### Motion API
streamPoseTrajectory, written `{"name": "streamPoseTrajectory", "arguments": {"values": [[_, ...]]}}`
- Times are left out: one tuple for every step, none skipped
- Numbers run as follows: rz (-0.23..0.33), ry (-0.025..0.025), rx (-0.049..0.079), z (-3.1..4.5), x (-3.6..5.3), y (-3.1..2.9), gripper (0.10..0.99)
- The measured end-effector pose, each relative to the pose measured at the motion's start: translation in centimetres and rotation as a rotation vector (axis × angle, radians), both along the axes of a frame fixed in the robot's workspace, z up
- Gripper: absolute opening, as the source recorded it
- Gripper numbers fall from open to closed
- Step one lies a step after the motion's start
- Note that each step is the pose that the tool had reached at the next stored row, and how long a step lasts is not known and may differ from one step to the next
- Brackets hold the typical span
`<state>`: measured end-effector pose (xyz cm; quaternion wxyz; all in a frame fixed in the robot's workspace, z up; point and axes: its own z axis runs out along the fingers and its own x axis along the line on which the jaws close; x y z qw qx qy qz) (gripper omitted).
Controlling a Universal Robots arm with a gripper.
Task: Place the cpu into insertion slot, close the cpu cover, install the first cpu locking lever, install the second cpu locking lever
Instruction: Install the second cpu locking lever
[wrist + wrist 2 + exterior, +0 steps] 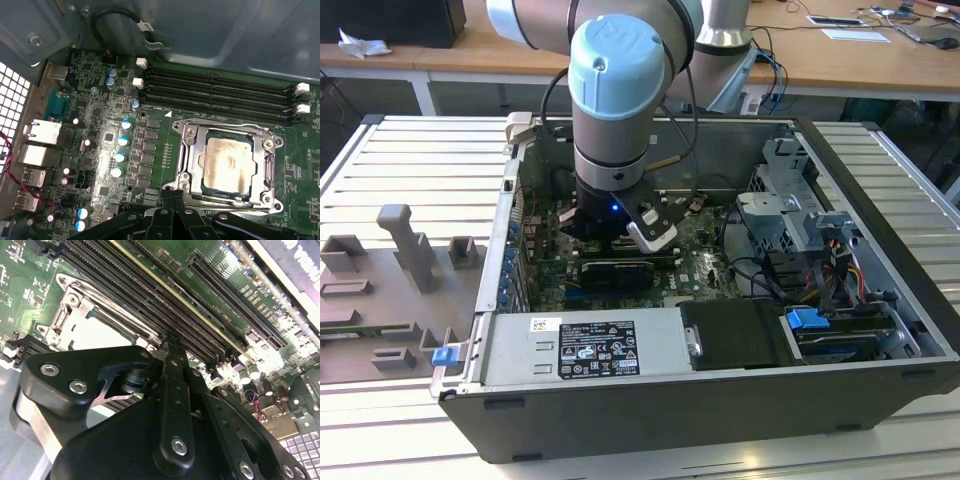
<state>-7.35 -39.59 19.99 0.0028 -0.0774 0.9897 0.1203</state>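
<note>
Square pale silvery-beige cpu (228,161) sits seated in the black square insertion slot (207,187) on the green motherboard (100,150). Thin silver metal-frame cpu cover (225,132) lies down around it; judged closed. Lever status unclear. Black fingers (172,197) hang just beside the socket, pressed together, holding nothing.

A robotics lab or test workshop is showing here: an opened computer case (720,330) is lying on a slatted aluminium bench (410,160), wooden desks (840,60) are standing behind, and grey fixture blocks (405,250) are sitting beside it.
</note>
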Motion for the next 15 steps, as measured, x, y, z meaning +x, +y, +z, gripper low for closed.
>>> {"name": "streamPoseTrajectory", "arguments": {"values": [[0.000, 0.0000, 0.001, -0.02, -0.01, 0.00, 0.106], [0.000, 0.0002, 0.002, -0.03, -0.02, -0.01, 0.106], [0.001, 0.0002, 0.004, -0.04, -0.02, -0.01, 0.106], [0.001, 0.0002, 0.005, -0.06, -0.03, -0.01, 0.106], [0.001, 0.0000, 0.009, -0.08, -0.03, 0.01, 0.106], [0.002, 0.0000, 0.011, -0.09, -0.02, 0.01, 0.106], [0.002, -0.0004, 0.014, -0.12, -0.02, 0.02, 0.106], [0.002, -0.0005, 0.018, -0.15, -0.02, 0.02, 0.106], [0.003, -0.0005, 0.019, -0.19, -0.02, 0.02, 0.106], [0.004, -0.0002, 0.020, -0.22, -0.04, 0.01, 0.106], [0.004, -0.0001, 0.020, -0.25, -0.08, 0.00, 0.106], [0.005, 0.0001, 0.020, -0.30, -0.14, 0.00, 0.106], [0.006, 0.0000, 0.021, -0.38, -0.21, 0.01, 0.106], [0.007, 0.0000, 0.022, -0.42, -0.23, 0.01, 0.106], [0.008, 0.0000, 0.023, -0.51, -0.27, 0.01, 0.106]]}}
